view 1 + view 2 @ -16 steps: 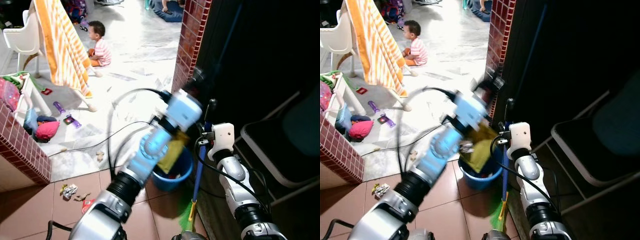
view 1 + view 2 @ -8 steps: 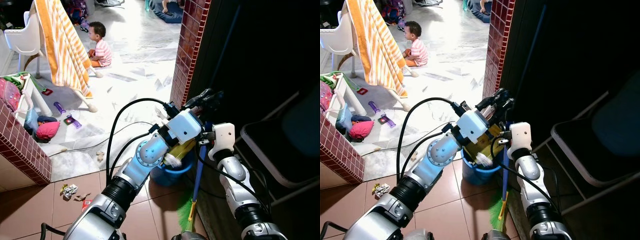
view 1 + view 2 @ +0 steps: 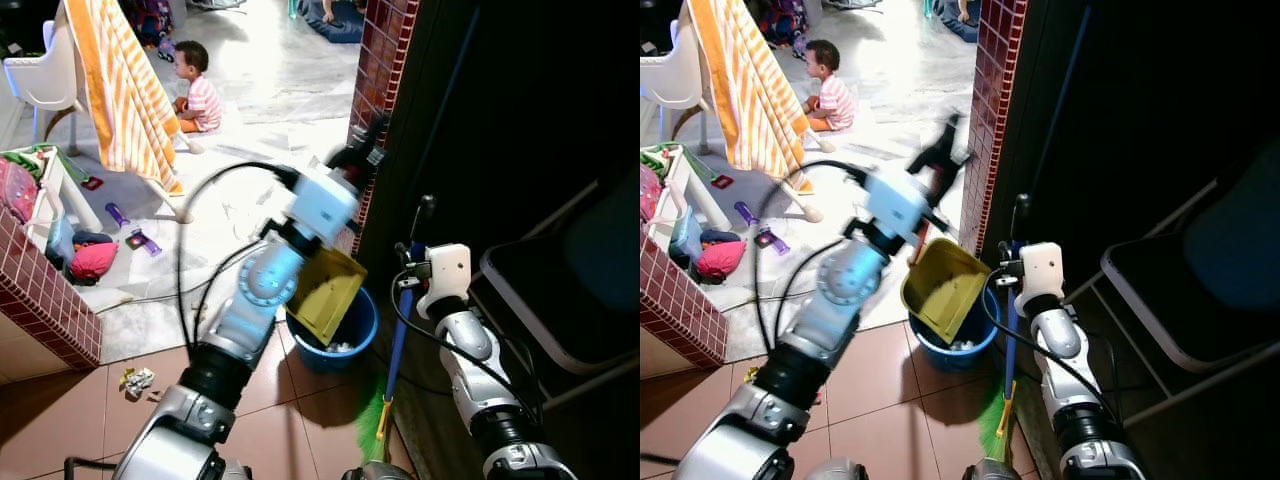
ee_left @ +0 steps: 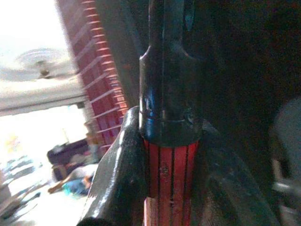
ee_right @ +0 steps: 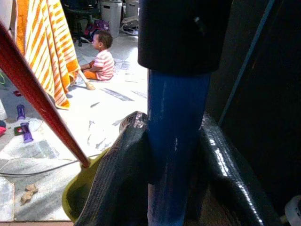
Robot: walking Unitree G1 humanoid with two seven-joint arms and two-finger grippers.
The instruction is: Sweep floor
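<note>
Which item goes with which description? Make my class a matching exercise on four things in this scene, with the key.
Items:
1. dustpan
2. bucket
3. broom
4. towel

Descriptions:
a. orange and white stripes, hanging
b. yellow, tilted over the bucket, held by the left gripper
c. blue, round, on the floor tiles
d. blue handle, green bristles, held by the right gripper

Pairs: 1-b, 2-c, 3-d, 4-a

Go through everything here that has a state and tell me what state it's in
dustpan: tilted over the bucket, held by its red handle
blue bucket: upright, scraps inside
broom: upright, bristles on the floor
left hand: shut on the dustpan handle
right hand: shut on the broom's blue pole
</note>
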